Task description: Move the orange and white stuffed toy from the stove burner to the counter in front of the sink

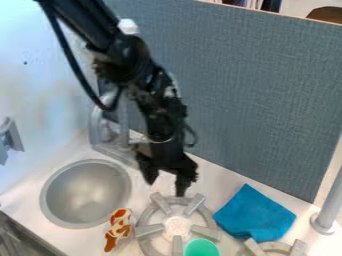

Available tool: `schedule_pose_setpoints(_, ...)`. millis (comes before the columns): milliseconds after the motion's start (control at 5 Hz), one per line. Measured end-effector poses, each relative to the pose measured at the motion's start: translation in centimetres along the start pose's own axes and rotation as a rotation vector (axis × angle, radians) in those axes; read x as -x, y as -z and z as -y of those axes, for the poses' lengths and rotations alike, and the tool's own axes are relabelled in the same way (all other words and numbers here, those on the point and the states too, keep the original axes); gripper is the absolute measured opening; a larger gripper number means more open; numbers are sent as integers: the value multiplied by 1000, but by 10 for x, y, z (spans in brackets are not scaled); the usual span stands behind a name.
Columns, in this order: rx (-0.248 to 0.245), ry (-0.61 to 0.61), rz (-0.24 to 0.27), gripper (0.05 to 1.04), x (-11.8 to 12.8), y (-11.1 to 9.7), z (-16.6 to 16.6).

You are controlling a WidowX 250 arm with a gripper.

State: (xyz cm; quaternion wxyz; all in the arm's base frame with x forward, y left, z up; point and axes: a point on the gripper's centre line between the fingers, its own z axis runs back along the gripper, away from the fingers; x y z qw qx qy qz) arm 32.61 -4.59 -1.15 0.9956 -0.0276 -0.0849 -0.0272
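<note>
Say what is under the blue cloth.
White counter shows around the blue cloth, beside the gray burner; anything beneath the cloth is covered and cannot be seen.

"How does the black arm (125,56) sit?"
"It slants down from the upper left, a cable (69,57) looping alongside, then drops more steeply at the wrist (160,117)."
"And the gripper (165,187)?"
"It hangs pointing downward, its two fingers parted."

Brushed-metal sink bowl (85,194) — smooth, soft blue cloth (254,214) — matt
</note>
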Motion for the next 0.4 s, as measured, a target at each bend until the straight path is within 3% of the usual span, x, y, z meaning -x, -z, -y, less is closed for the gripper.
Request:
schedule_pose_setpoints(200, 9, 72, -39, 996, -6, 13, 25)
schedule_pose_setpoints(400, -10, 84, -79, 996, -9, 17, 25)
